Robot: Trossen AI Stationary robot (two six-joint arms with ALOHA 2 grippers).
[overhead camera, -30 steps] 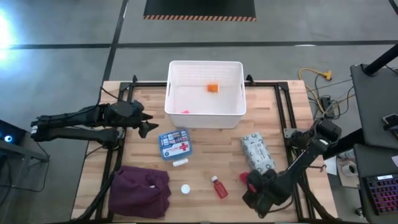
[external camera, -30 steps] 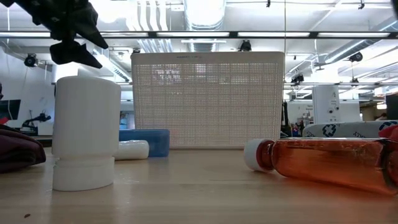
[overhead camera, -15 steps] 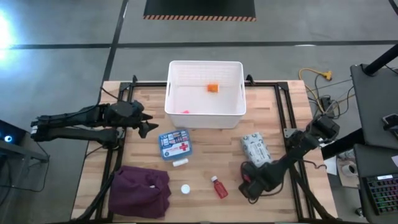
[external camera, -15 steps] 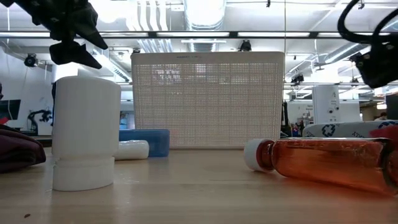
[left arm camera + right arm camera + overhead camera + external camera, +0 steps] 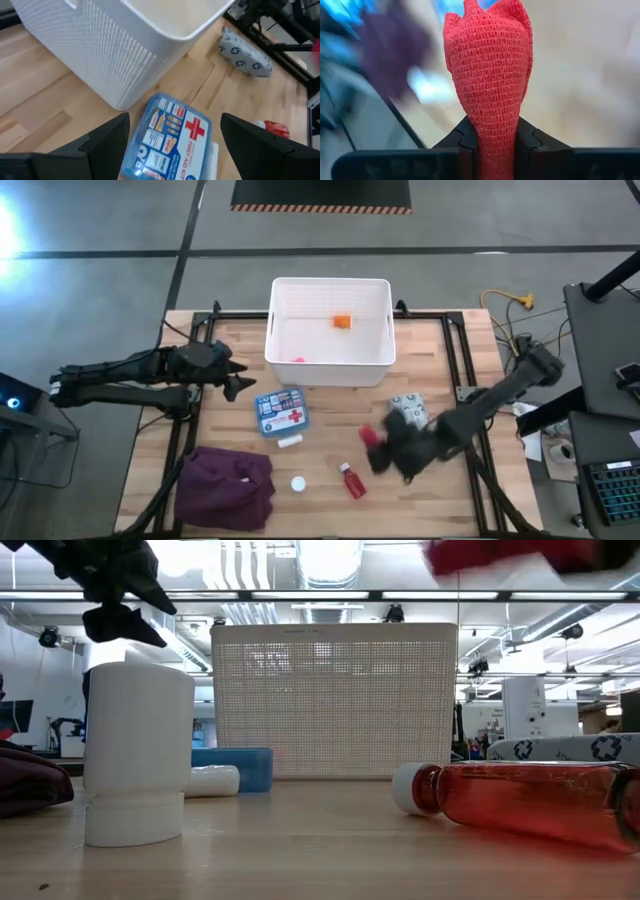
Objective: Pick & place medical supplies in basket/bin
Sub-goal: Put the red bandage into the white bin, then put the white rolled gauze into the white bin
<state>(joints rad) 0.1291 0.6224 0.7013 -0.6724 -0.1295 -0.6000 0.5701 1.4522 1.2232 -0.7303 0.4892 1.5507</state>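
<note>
Right tool (image 5: 492, 142): clamped on red bandage roll (image 5: 488, 75), above the table (image 5: 330, 445) beside the patterned packet (image 5: 405, 408). Left tool (image 5: 240, 383): fingers spread, above the table, left of the first-aid box (image 5: 281, 412). Basket (image 5: 331, 361): table's far side.

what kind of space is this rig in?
Likely an industrial lab or workshop. The low view shows exposed ceiling ducts and strip lighting. The high view shows a grey concrete floor with a hazard-striped mat beyond the wooden table.
</note>
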